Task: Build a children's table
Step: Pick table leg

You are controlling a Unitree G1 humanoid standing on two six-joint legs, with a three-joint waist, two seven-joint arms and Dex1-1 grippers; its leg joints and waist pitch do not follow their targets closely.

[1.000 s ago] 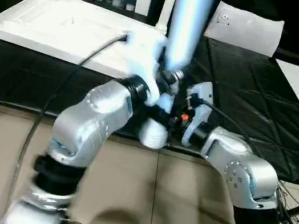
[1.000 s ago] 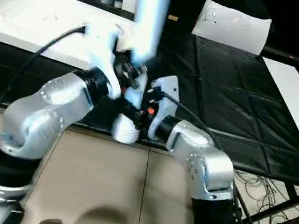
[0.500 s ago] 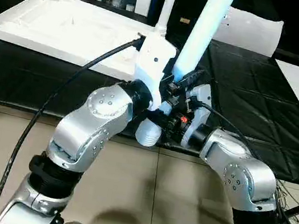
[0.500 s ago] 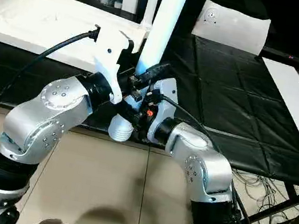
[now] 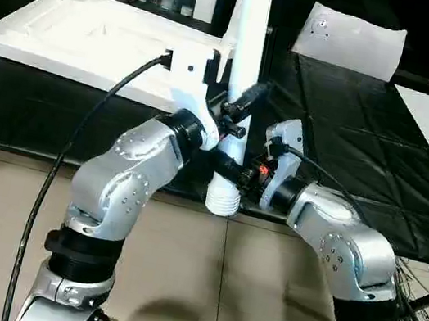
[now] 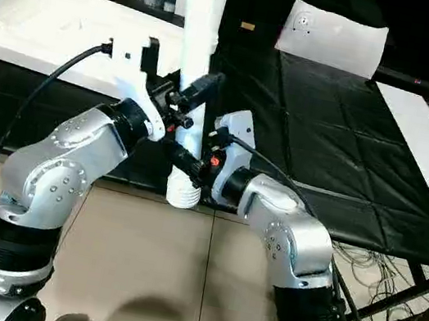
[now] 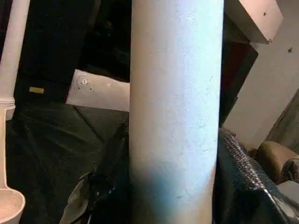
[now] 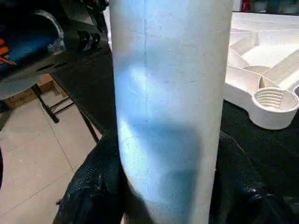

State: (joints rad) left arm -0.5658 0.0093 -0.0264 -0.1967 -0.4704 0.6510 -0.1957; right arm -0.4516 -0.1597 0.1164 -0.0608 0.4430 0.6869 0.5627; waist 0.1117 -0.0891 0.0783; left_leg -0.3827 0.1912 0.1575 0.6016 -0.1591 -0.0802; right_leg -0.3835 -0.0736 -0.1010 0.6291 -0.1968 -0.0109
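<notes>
Black quilted matting (image 5: 352,135) is covering the bench ahead of me; at 11 o'clock the tabletop (image 5: 94,40) is lying underside up with 3 legs standing in its corners, and 1 empty socket (image 8: 275,100) is showing near the right gripper (image 5: 233,170). I am holding the 4th leg (image 5: 241,90) upright at 12 o'clock, both claws clamping it, the left gripper (image 5: 235,114) higher, the right nearer the ribbed end; I am judging 2 risks: the smooth taper slipping through the pads, or the arms pulling unevenly and tilting the leg off the socket.
</notes>
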